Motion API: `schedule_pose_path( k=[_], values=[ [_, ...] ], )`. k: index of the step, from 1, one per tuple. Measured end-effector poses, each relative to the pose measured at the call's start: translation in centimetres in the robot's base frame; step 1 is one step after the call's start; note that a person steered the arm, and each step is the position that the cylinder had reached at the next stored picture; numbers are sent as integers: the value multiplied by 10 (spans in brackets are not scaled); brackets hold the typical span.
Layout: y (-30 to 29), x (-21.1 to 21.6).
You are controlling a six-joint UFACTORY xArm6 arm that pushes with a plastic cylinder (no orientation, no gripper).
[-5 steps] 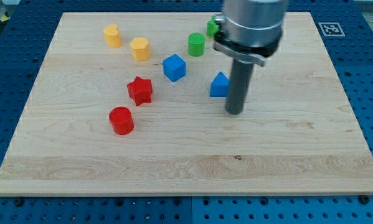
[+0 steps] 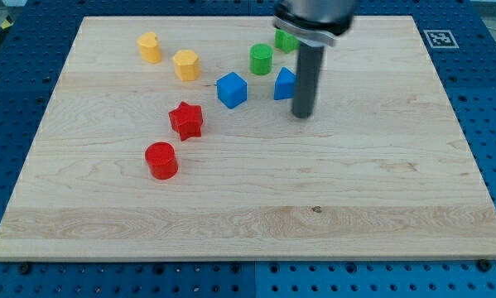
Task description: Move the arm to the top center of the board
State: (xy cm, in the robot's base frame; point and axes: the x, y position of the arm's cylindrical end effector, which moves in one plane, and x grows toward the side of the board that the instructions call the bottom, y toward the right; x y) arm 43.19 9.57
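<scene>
Since earlier frame, my tip [image 2: 302,115] moved toward view's top, blue block [image 2: 284,84] shoved along; no pincer fitted.

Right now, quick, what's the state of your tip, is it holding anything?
My tip: a bare rod, holding nothing. It rests on the board, right beside the blue block, on its right; contact cannot be told.

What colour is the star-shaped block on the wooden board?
Red. The star-shaped block shows plainly in the camera view, just above the red cylinder.
</scene>
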Motion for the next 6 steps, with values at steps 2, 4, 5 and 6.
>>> schedule_pose_path(
  k=[2, 4, 5, 6],
  values=[
    [46, -105],
    [2, -225],
    [-20, -238],
    [-80, -217]
  ],
)
